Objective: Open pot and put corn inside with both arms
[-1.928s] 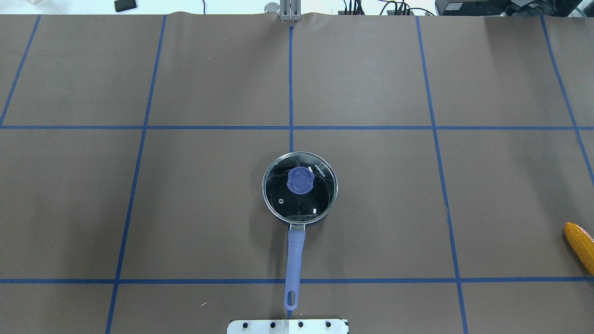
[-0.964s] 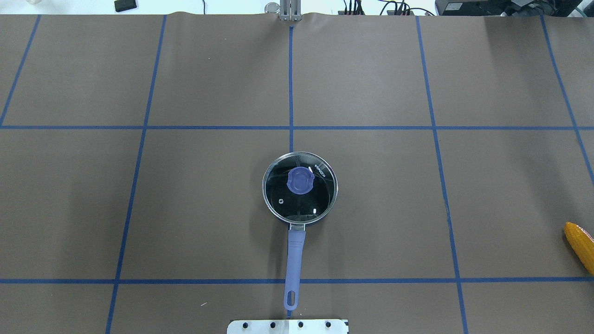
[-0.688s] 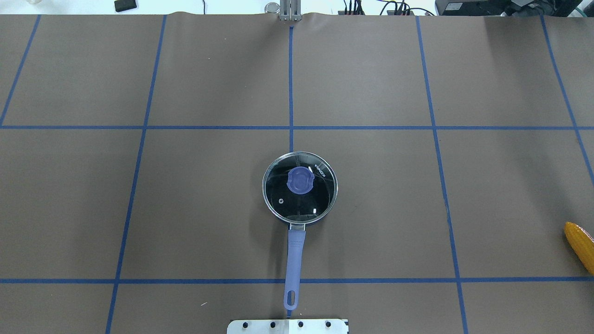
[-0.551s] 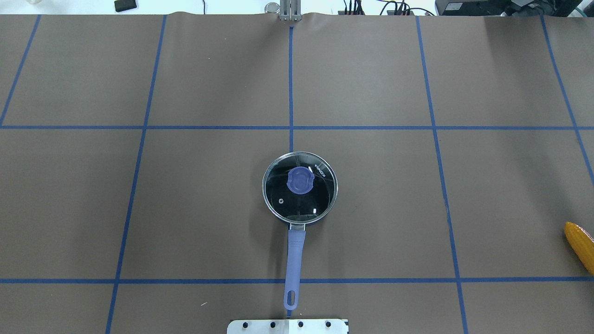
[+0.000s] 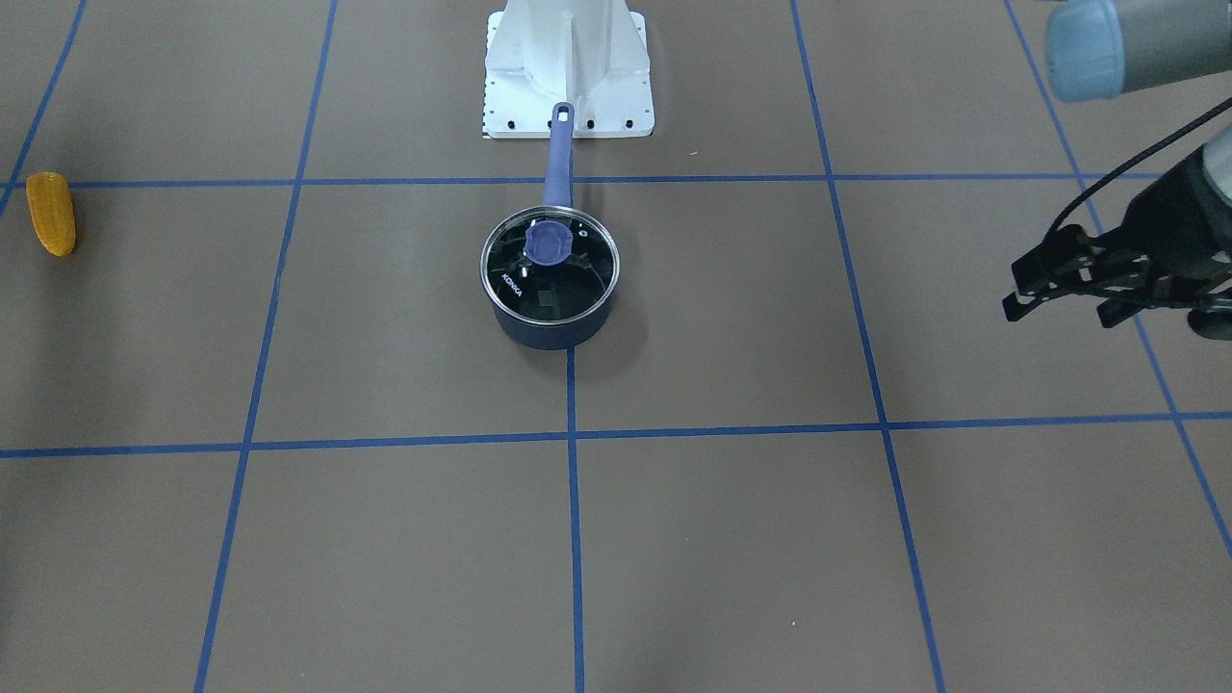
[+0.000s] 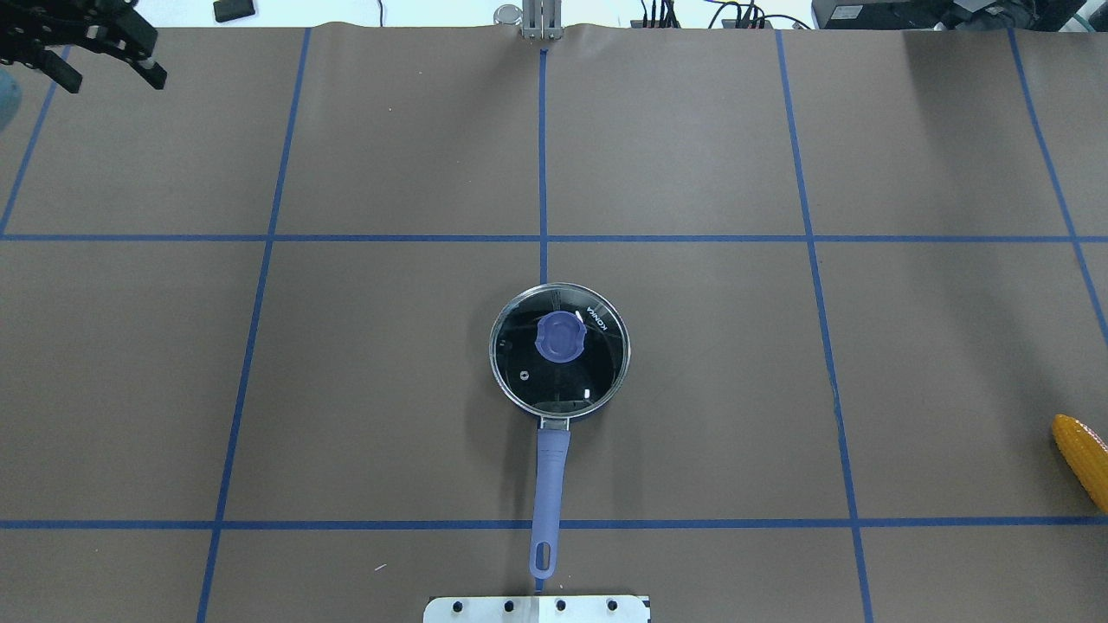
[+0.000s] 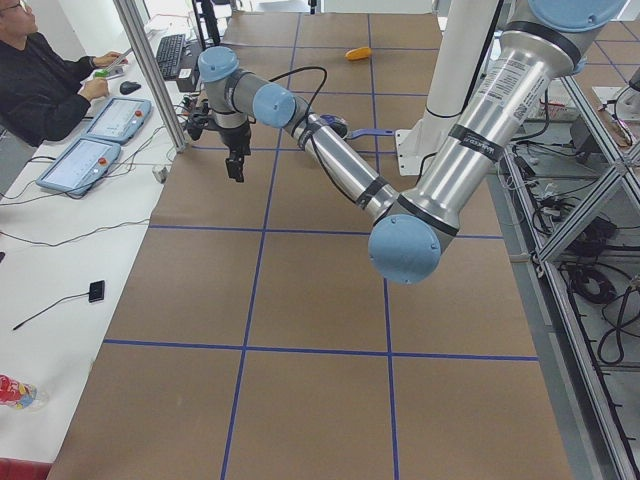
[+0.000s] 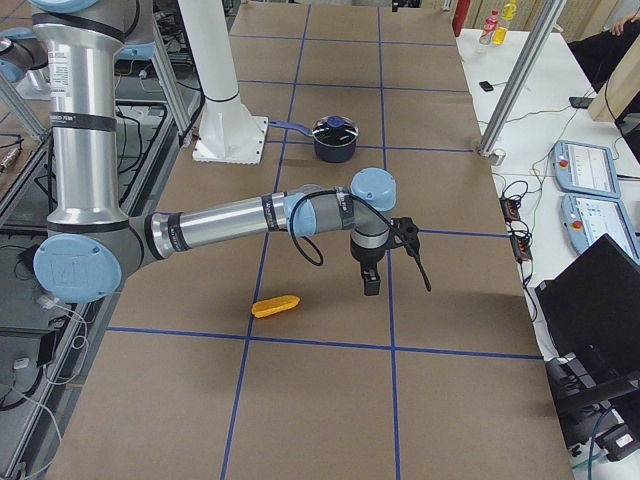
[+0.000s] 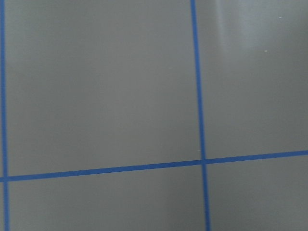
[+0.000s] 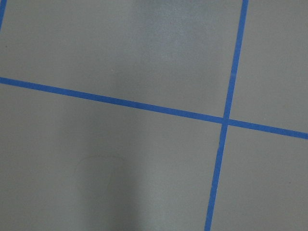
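The dark pot stands at the table's middle with its glass lid on and a purple knob; its purple handle points to the robot base. It also shows in the front view. The yellow-orange corn lies at the right edge, far from the pot. My left gripper is open and empty above the far left corner. My right gripper hangs beside the corn, seen only from the side; I cannot tell whether it is open or shut.
Blue tape lines grid the brown table. The white base plate sits at the near edge behind the pot handle. An operator sits at a side desk with control tablets. A metal post stands at the far edge.
My left gripper has come into the overhead view at the top left corner; earlier no gripper showed there. The pot and the corn have not moved.
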